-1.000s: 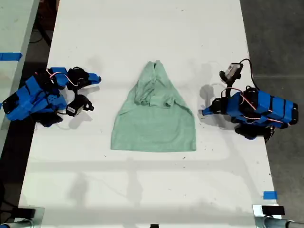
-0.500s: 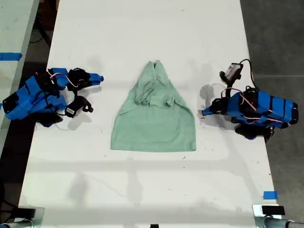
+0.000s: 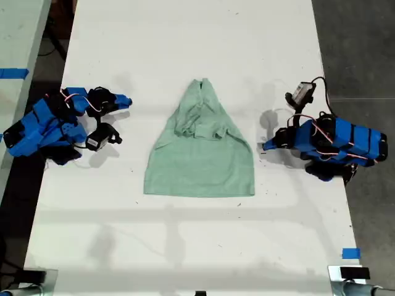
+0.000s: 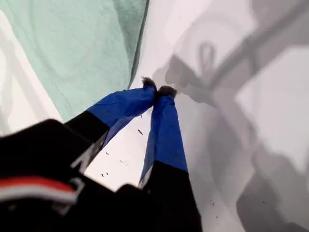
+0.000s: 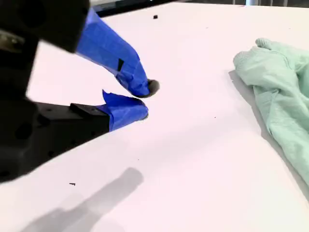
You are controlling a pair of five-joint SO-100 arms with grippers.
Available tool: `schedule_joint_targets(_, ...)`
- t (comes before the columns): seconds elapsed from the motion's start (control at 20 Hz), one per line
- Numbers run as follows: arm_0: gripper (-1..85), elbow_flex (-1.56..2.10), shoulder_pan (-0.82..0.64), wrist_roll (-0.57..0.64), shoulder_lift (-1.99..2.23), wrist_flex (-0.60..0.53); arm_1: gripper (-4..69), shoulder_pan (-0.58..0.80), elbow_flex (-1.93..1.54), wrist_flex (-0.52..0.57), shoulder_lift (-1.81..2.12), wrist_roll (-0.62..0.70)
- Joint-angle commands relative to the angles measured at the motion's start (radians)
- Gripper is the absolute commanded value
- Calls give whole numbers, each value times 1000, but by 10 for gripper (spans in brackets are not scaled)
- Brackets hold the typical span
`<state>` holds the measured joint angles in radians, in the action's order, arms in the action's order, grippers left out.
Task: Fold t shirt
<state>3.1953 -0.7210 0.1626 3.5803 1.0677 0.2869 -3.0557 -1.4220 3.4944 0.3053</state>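
Observation:
The pale mint-green t shirt [image 3: 200, 154] lies in the middle of the white table [image 3: 185, 246]. Its upper part is bunched into a narrow point and its hem is spread wide. My first gripper [image 3: 265, 147] rests at the exterior view's right, shut and empty. Its fingertips [image 4: 166, 91] meet just off the t shirt's side edge [image 4: 87, 53]. My second gripper [image 3: 125, 100] sits at the exterior view's left, well away from the cloth. Its jaws stand a little apart with nothing between them [image 5: 147, 99]. The t shirt's bunched end [image 5: 277, 92] shows beyond it.
Both blue arm bodies [image 3: 43, 126] [image 3: 339, 145] lie low near the table's long edges. A small camera module [image 3: 301, 92] on a cable stands above the arm at the exterior view's right. A blue tape mark [image 3: 350, 253] sits by the near corner at the exterior view's right.
My second gripper's tip edged slightly toward the shirt and came back. The shirt and my first arm have not moved.

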Motion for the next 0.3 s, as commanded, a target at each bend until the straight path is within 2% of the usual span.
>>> schedule_joint_targets(0.0, 22, 11, -11, -8, 6, 3, 21, 6, -14, 9, 2, -8)
schedule_joint_targets(0.25, 21, 12, -14, -8, 6, 3, 21, 5, -14, 9, 2, -11)
